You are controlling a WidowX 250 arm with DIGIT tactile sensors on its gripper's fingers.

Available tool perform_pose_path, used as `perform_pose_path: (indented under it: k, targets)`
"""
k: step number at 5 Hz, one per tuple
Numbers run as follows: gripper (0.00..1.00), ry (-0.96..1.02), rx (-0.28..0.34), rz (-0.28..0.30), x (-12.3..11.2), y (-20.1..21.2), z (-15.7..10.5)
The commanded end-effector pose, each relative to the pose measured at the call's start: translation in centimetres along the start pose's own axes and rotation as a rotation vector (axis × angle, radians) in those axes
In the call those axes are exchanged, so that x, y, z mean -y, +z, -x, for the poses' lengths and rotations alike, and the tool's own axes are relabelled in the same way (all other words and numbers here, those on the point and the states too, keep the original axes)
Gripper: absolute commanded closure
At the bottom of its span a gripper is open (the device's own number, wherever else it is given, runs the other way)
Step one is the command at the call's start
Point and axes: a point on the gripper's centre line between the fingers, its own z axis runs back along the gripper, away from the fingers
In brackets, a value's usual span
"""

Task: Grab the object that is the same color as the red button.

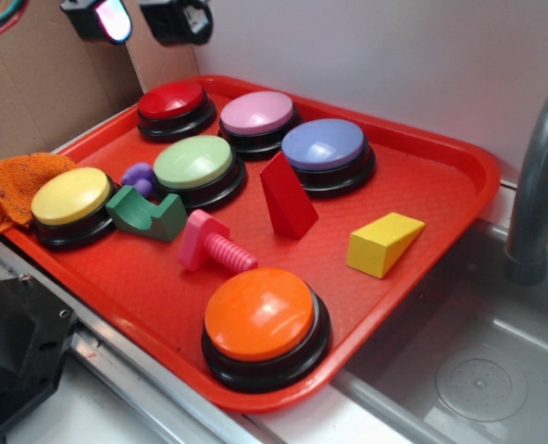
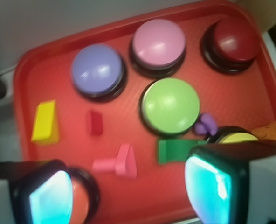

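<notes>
Overhead, the gripper [image 1: 149, 18] hangs high above the near left edge of the red tray [image 1: 441, 157], its two fingers spread wide apart with nothing between them. In the wrist view both fingertips [image 2: 208, 186] fill the bottom edge, glowing pale blue, and the whole tray lies spread out below and ahead of them.

The red wedge block [image 1: 287, 196] stands upright near the middle of the tray, well apart from the gripper and far beneath it; in the wrist view it appears ahead of the gap between the fingers, closer to the left-hand one. The pink bolt [image 2: 117, 162] lies between the wedge and the fingertips. The yellow wedge [image 1: 383, 242] sits further out to the side.

The red button [image 1: 174, 106] rests well away from the gripper, beside the pink button [image 1: 257, 116].
</notes>
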Motion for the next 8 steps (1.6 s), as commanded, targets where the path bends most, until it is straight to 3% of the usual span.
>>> perform_pose_path:
  k: [1,4,6,7,8]
  targets:
    - [0.0,-0.02,-0.013,-0.038,3.1,-5.4,-0.3]
    - [0.0,-0.07,-0.071,-0.062,4.4,-11.2,-1.1]
    - [0.0,-0.019,-0.106,-0.111,4.1,-12.7,-1.8]
    - [1.0,-0.012,-0.091,-0.119,3.8,-13.0,-2.5]
    - [1.0,-0.012,-0.087,-0.121,3.6,-13.0,-3.0]
